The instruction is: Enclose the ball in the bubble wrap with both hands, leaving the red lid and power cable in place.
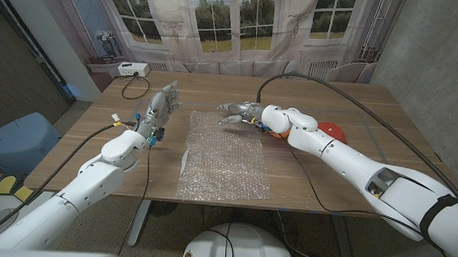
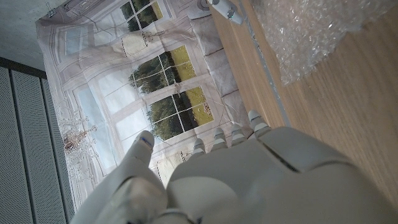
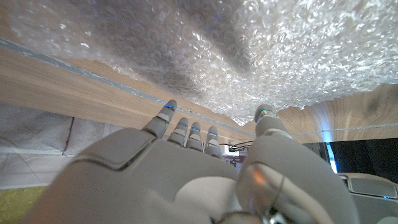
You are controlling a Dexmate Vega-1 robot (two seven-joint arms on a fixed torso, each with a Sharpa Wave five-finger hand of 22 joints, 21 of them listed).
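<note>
The clear, rectangular sheet of bubble wrap (image 1: 225, 154) lies spread flat on the wooden tabletop (image 1: 350, 100), presumably ready to take the ball; the small orange ball (image 1: 275, 133) shows beside the sheet's far right corner, mostly hidden by the right arm, with the round red lid (image 1: 335, 132) beyond. The right robot hand (image 1: 236, 113) hovers over the sheet's far edge, fingers spread, holding nothing; its wrist view shows fingertips (image 3: 166, 110) just above the bubbles. The left robot hand (image 1: 160, 107) stands open beside the sheet, empty.
</note>
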